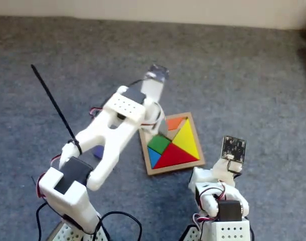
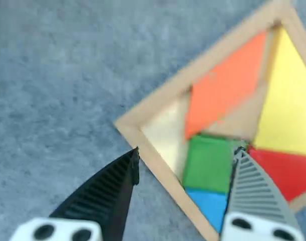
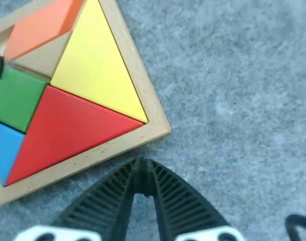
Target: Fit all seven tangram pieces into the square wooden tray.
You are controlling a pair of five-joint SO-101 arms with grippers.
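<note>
Straddling the tray [image 1: 175, 167] near one corner, my left claw [image 2: 187, 152] is gaping wide and holding nothing. Its black finger [image 2: 118, 186] is hanging over the carpet [image 1: 233, 65] just outside the rim, while its grey finger [image 2: 248, 186] is hovering inside, above the spot where the green square [image 2: 208, 163] is meeting the red triangle [image 2: 283, 168].

I am keeping my right claw [image 3: 143, 168] pinched together and empty, with the tips touching. It is sitting over the carpet just beside the tray's rim, on the side where the red triangle is lying.

The tray is resting flat on the carpet between my two arms, turned slightly, with one side facing them. Six pieces are lying in it: the orange piece [image 2: 225, 80], yellow triangle [image 2: 288, 100] and plain wooden triangle toward the far side, the red triangle, green square and blue triangle [image 2: 210, 206] nearer to me. Pale wood is showing in one gap beside the orange piece. Something small and bluish-purple [image 1: 98, 150] is peeking out on the carpet under my left arm, and I cannot tell what it is.
</note>
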